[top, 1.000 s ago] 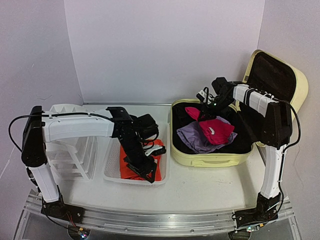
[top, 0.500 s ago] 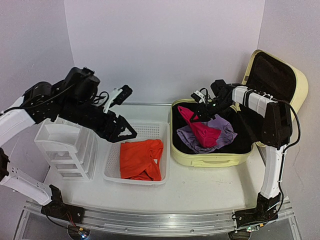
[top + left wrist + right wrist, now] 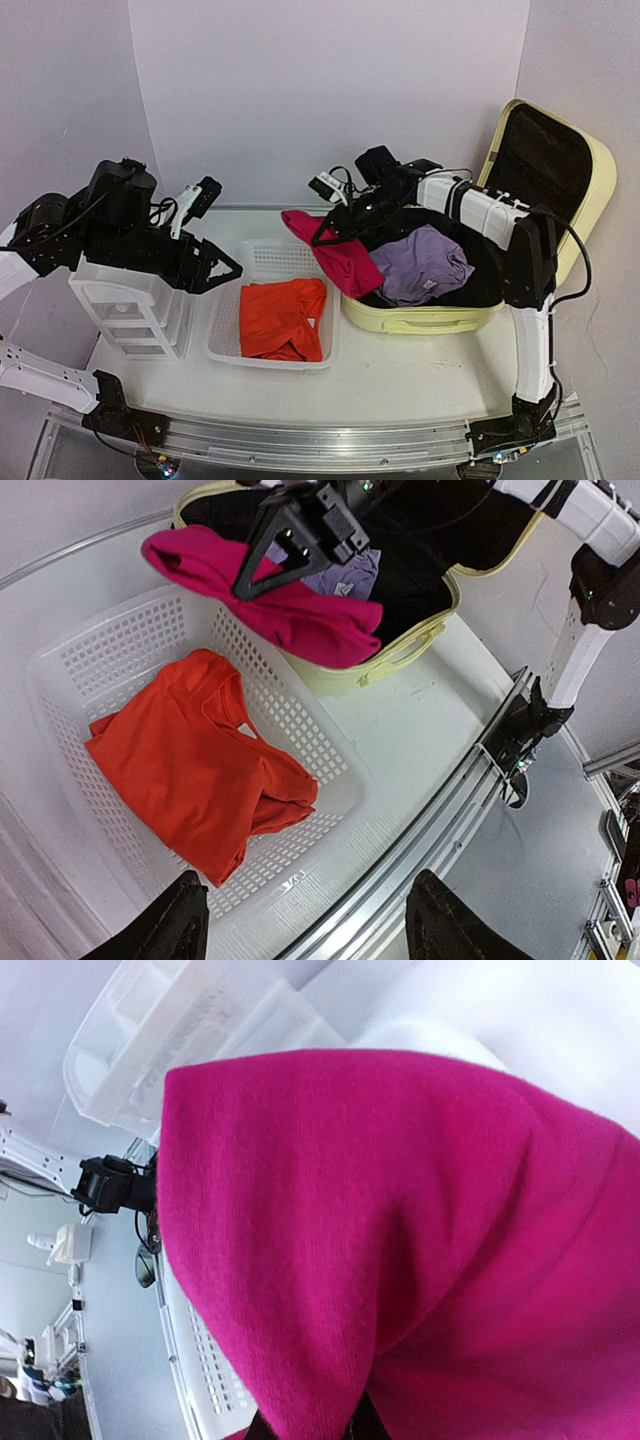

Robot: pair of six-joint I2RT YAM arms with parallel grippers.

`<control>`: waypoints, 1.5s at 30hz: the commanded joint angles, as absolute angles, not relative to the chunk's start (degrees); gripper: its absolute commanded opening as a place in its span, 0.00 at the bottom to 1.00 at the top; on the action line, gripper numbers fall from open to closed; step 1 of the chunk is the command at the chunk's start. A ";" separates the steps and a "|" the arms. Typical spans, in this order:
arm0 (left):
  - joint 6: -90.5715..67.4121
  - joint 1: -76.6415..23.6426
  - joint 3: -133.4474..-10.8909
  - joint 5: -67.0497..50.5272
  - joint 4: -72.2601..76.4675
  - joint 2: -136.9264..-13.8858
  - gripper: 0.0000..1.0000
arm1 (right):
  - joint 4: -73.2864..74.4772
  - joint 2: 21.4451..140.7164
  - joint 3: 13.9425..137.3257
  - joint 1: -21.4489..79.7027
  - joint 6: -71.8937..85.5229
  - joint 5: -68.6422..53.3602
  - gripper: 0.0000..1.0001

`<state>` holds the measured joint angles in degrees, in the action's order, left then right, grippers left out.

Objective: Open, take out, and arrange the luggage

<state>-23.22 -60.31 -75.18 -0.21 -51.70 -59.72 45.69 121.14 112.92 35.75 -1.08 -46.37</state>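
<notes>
Fine-knit magenta cloth (image 3: 345,268) bunched in right pincer (image 3: 323,234).

You have a hard, smooth shell on the luggage (image 3: 420,318), pale yellow with a soft sheen, and its lining (image 3: 540,150) is black matt fabric. The magenta garment (image 3: 400,1240) is a fine knit; on the right wrist view you can see its tight, slightly fuzzy surface. The orange shirt (image 3: 190,780) is soft matt cloth, creased. The purple garment (image 3: 420,262) looks like thin jersey, though from above that is hard to tell. Your mesh basket (image 3: 110,650) is white moulded plastic, faintly glossy. The drawer organizer (image 3: 130,300) is milky, translucent plastic. The rail (image 3: 300,440) along the near edge is brushed metal.
</notes>
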 commanded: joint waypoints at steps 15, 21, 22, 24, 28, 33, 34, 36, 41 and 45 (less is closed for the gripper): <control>-24.94 -60.20 -73.58 2.62 -48.43 -55.86 0.69 | 52.22 134.97 124.76 49.07 -24.25 -43.86 0.00; -25.29 -60.20 -73.11 2.64 -48.38 -55.73 0.68 | 53.11 136.24 122.53 52.20 -30.90 -44.99 0.00; -25.31 -60.21 -73.09 2.59 -48.30 -55.73 0.69 | 53.58 136.47 122.44 52.59 -31.89 -44.69 0.00; -25.44 -60.21 -73.06 2.64 -48.34 -55.77 0.69 | 54.69 136.24 121.97 53.37 -34.22 -44.43 0.00; -25.49 -60.21 -72.97 2.64 -48.34 -55.80 0.69 | 54.89 136.48 121.34 54.59 -34.49 -43.68 0.00; -25.23 -60.20 -73.12 2.44 -48.31 -56.55 0.69 | 55.11 136.80 119.83 55.76 -34.88 -43.08 0.00; -25.22 -60.20 -73.12 2.34 -48.34 -56.66 0.69 | 55.04 136.64 119.46 55.99 -34.89 -43.00 0.00; -25.07 -60.21 -72.97 2.29 -48.33 -56.77 0.69 | 55.15 136.50 118.87 56.38 -34.73 -41.76 0.01; -24.74 -60.21 -72.77 2.61 -48.21 -57.19 0.69 | 54.12 138.05 117.26 56.34 -28.74 -45.31 0.43; -24.71 -60.22 -72.53 2.80 -48.21 -57.32 0.70 | 49.86 136.38 115.99 56.33 -18.80 -48.70 0.63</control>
